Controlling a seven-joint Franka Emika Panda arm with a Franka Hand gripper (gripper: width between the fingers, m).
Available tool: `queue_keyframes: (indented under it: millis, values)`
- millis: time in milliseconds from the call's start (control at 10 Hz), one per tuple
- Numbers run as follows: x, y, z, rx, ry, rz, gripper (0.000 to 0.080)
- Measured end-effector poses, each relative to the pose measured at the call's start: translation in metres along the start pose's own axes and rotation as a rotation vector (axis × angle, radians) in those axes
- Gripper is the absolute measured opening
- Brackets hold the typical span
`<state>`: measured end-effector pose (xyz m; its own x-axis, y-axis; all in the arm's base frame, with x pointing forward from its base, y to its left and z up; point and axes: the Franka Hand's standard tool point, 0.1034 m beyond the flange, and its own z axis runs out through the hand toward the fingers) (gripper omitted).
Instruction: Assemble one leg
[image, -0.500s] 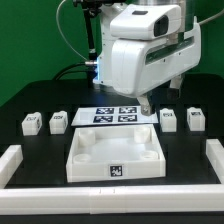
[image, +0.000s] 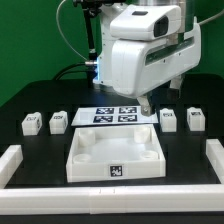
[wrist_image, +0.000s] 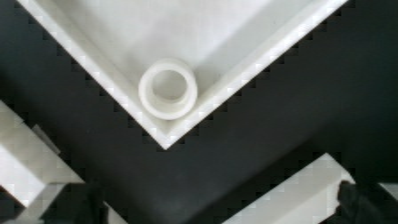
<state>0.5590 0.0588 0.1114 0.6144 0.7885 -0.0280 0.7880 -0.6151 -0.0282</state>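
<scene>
Four small white legs lie on the black table in the exterior view: two at its left (image: 31, 122) (image: 59, 121) and two at its right (image: 168, 119) (image: 195, 118). My gripper (image: 147, 104) hangs between them, over the near right corner of the large white square tray-like piece (image: 113, 152). It touches no leg. The wrist view shows that corner (wrist_image: 214, 40) with a round socket (wrist_image: 169, 90) in it. My gripper (wrist_image: 199, 215) is open and empty. Two dark fingertips show at the picture's edge.
The marker board (image: 115, 115) lies just behind the tray-like piece. White rails stand at the exterior view's left (image: 8, 165) and right (image: 215, 160) near the table's front. The arm's white body (image: 145, 50) fills the upper middle.
The arm has not moved. The legs and the tray-like piece have not moved.
</scene>
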Motion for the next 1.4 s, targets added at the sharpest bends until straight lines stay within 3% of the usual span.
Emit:
queue_keyframes:
  millis: [400, 500, 800, 1000, 1100, 1400]
  values:
    - [-0.002, -0.001, 0.001, 0.001, -0.001, -0.003, 0.065]
    - [-0.019, -0.011, 0.007, -0.004, 0.002, -0.045, 0.065]
    - [-0.092, -0.05, 0.034, 0.013, -0.009, -0.243, 0.065]
    - [-0.123, -0.054, 0.059, 0.008, 0.01, -0.509, 0.065]
    - [-0.131, -0.051, 0.073, 0.027, 0.01, -0.577, 0.065]
    - [-0.133, -0.038, 0.103, 0.041, 0.024, -0.769, 0.065]
